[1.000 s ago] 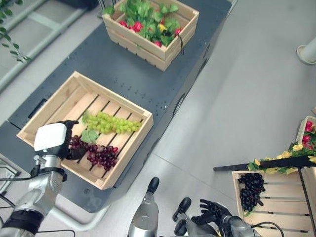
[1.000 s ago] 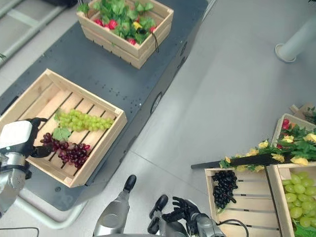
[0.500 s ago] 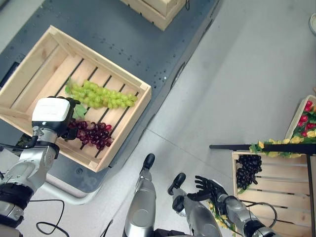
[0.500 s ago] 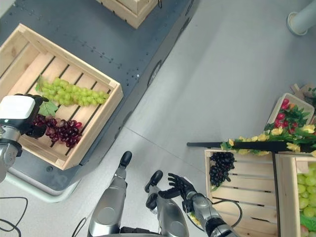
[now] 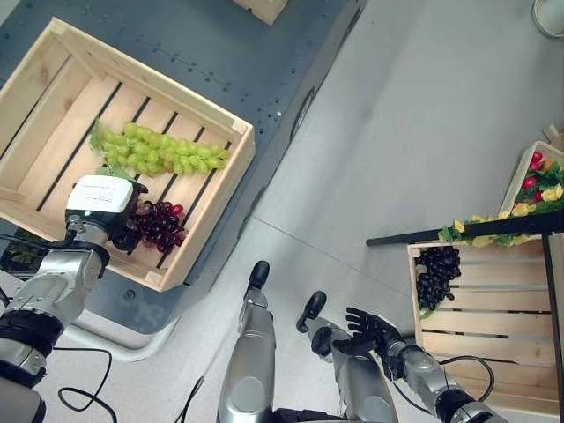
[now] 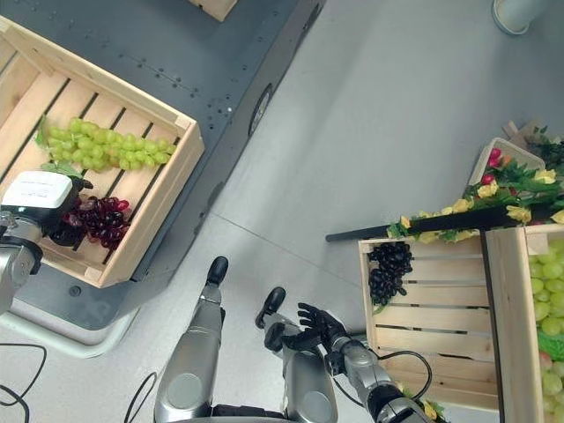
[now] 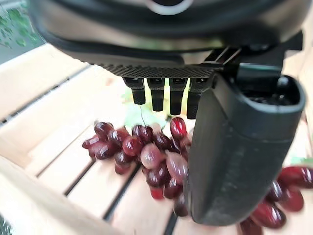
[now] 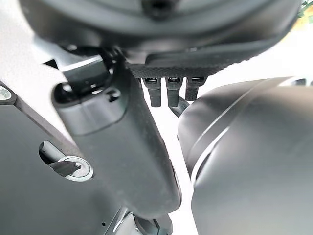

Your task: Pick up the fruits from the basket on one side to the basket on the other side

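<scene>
A bunch of red grapes (image 5: 159, 225) lies on the slats of the left wooden crate (image 5: 221, 187), below a bunch of green grapes (image 5: 155, 155). My left hand (image 5: 100, 202) is over the left end of the red bunch. The left wrist view shows its fingers (image 7: 157, 94) straight above the red grapes (image 7: 146, 152) and its thumb (image 7: 240, 147) down beside them, open. A second crate (image 5: 498, 310) on the floor at right holds black grapes (image 5: 434, 275). My right hand (image 5: 371, 329) hangs low near that crate, fingers spread, holding nothing.
The left crate stands on a dark table (image 5: 264, 62) whose edge runs diagonally to the grey floor. A black bar with yellow flowers and leaves (image 5: 493, 231) crosses above the right crate. Further right, another crate holds green grapes (image 6: 546, 304).
The camera has tilted down and the whole picture has shifted. My left hand has moved a little further over the red grapes. My right hand has stayed low with spread fingers.
</scene>
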You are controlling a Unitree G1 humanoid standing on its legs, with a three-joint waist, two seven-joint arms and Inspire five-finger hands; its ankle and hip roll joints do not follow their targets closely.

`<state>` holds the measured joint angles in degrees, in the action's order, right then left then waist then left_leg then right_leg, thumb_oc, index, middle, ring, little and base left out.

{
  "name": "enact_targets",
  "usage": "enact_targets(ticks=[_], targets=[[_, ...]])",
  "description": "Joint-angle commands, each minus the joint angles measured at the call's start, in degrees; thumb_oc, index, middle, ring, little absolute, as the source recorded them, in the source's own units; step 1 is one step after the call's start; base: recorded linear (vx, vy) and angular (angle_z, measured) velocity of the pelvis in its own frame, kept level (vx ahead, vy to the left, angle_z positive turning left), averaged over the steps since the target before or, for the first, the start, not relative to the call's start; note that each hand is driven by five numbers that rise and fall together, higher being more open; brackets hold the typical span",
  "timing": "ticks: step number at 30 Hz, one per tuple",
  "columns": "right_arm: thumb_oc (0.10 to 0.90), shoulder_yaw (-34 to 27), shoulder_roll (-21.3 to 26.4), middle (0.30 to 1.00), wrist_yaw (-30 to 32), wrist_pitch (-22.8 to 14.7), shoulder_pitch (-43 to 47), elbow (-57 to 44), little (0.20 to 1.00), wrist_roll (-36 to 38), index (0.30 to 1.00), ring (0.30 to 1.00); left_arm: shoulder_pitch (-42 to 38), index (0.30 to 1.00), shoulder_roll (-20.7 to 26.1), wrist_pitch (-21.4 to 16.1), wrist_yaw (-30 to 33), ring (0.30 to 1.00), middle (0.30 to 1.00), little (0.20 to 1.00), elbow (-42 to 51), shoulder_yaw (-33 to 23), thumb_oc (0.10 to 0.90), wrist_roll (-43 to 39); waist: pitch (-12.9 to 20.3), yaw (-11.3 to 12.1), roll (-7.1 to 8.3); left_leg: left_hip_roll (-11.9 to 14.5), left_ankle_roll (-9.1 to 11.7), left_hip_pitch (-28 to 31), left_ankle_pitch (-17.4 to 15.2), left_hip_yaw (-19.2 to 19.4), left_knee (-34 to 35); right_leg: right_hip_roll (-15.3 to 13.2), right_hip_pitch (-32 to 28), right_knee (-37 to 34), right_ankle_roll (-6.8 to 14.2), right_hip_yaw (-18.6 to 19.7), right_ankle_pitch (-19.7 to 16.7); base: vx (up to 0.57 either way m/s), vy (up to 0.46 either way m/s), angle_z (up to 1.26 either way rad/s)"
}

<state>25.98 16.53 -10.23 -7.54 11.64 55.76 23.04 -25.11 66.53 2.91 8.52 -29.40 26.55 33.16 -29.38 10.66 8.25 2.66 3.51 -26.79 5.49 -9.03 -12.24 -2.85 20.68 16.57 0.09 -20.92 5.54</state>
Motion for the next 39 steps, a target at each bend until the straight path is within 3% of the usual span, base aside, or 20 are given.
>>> enact_targets(ticks=[1, 7, 13, 21, 30, 39], targets=[[0.800, 0.94, 3.99, 0.900, -2.30, -2.08, -3.82, -2.65, 0.900, 2.02, 0.900, 0.900, -0.72, 0.900, 5.29, 1.26, -2.38, 0.900, 0.900, 0.900, 2.96, -4.79, 0.800, -1.64, -0.41, 0.67, -1.28, -3.99, -3.53, -2.87, -1.77, 4.62, -3.36, 2.33, -4.94, -2.07, -1.09, 1.49, -1.10, 0.01, -0.035, 0.07], [0.800, 0.56, 3.65, 0.900, -2.65, -2.02, -4.37, -3.11, 0.900, 1.93, 0.900, 0.900, 0.07, 0.900, 7.59, 2.78, -5.68, 0.900, 0.900, 0.900, 6.02, -6.40, 0.800, -0.96, -0.41, 1.07, -0.96, -3.73, -3.38, -3.08, -1.83, 4.62, -3.48, 2.69, -5.85, -2.71, -1.02, 1.07, -1.00, 0.02, -0.040, 0.02], [0.800, 1.30, 2.67, 0.900, -2.51, -2.28, -4.25, -3.40, 0.900, 2.76, 0.900, 0.900, -0.94, 0.900, 6.15, 5.12, -3.03, 0.900, 0.900, 0.900, 3.06, -4.20, 0.800, 2.37, -0.18, 1.20, -0.29, -3.61, -3.40, -3.64, -2.20, 4.64, -4.34, 3.09, -6.25, -2.73, -1.09, 1.03, -0.90, 0.02, -0.034, 0.00], [0.800, 3.64, 1.15, 0.900, -2.32, -3.70, -3.06, -2.24, 0.900, 3.77, 0.900, 0.900, -4.31, 0.900, -2.48, 9.96, 7.19, 0.900, 0.900, 0.900, -11.10, 1.59, 0.800, 7.96, -0.06, 0.19, 1.55, -2.65, -3.53, -4.62, -2.45, 5.07, -5.37, 4.04, -6.41, -3.03, -1.42, 2.17, -0.86, 0.01, -0.009, -0.02], [0.800, 5.19, 0.73, 0.900, -1.86, -3.74, -1.34, -1.80, 0.900, 3.04, 0.900, 0.900, -7.34, 0.900, -9.41, 11.25, 11.88, 0.900, 0.900, 0.900, -21.48, 6.24, 0.800, 8.19, -0.11, -1.19, 2.79, -1.85, -3.59, -5.20, -2.43, 5.80, -5.38, 4.92, -6.02, -3.38, -1.64, 3.65, -0.86, -0.01, 0.015, -0.10], [0.800, 7.05, 0.12, 0.900, -0.94, -4.00, 0.30, -1.86, 0.900, 3.70, 0.900, 0.900, -9.84, 0.900, -17.78, 11.08, 21.10, 0.900, 0.900, 0.900, -34.73, 9.92, 0.800, 3.37, 0.08, -2.72, 3.96, -1.39, -3.64, -5.90, -2.81, 6.39, -6.57, 5.34, -5.74, -3.41, -1.81, 4.86, -0.89, -0.01, 0.019, -0.05]])
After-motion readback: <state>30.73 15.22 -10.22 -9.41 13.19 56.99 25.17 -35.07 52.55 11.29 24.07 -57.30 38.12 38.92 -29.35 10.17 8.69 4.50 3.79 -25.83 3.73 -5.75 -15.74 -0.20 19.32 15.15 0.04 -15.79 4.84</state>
